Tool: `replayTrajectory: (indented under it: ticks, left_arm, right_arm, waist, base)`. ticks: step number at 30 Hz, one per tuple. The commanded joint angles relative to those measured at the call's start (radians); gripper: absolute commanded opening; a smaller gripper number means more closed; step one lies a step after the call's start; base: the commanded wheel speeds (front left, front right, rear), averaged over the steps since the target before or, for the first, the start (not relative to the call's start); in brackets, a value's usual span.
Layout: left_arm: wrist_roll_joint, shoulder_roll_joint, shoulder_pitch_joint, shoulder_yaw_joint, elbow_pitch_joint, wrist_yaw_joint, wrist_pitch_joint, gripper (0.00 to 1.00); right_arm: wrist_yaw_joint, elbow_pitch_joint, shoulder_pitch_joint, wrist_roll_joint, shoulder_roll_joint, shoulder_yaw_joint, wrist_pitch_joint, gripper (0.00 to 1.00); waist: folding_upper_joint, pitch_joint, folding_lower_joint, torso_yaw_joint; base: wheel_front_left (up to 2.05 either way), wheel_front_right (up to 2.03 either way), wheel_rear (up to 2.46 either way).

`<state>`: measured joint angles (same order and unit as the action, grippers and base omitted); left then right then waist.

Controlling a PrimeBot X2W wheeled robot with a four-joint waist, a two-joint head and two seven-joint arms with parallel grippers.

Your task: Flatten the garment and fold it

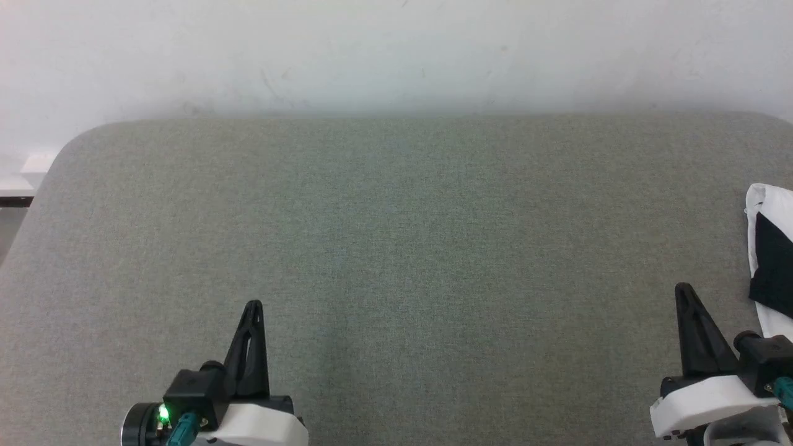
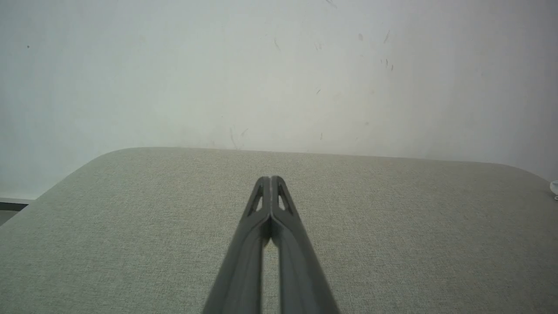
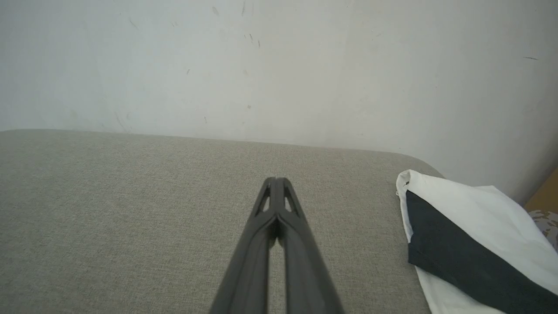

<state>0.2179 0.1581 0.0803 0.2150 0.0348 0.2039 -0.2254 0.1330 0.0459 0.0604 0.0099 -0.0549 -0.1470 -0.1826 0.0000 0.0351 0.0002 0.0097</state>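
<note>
Grey fabric table (image 1: 396, 248) against white wall (image 1: 396, 49); left gripper (image 1: 254, 305) and right gripper (image 1: 683, 288) sit closed, empty.

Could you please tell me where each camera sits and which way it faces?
Head view: on the head, facing forward and down at the grey fabric-covered table; shut left tool and shut right tool at the bottom.
Left wrist view: on the left wrist, looking along the left tool across the table to the white wall.
Right wrist view: on the right wrist, looking along the right tool likewise.
Shared: head and right wrist views both show the white T-shirt with black sleeves.
</note>
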Motion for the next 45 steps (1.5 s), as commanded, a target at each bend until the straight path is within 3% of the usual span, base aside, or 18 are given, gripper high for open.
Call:
replayTrajectory:
  ticks: [1,45]
  left_arm:
    - [-0.015,-0.007,-0.011,-0.012,-0.003,-0.007,0.005,0.00]
    - [-0.096,-0.047,-0.038,-0.093,-0.016,-0.085,0.093,0.00]
  right_arm:
    - [0.000,-0.005,-0.008,-0.001,0.001,0.008,0.007,0.00]
    - [-0.001,-0.021,-0.029,-0.004,0.002,0.063,0.077,0.00]
  waist:
    - [0.0000,0.000,0.0000,0.000]
    - [0.0000,-0.014,-0.0001,-0.004]
  base:
    - [0.00,0.00,0.00]
    - [0.00,0.00,0.00]
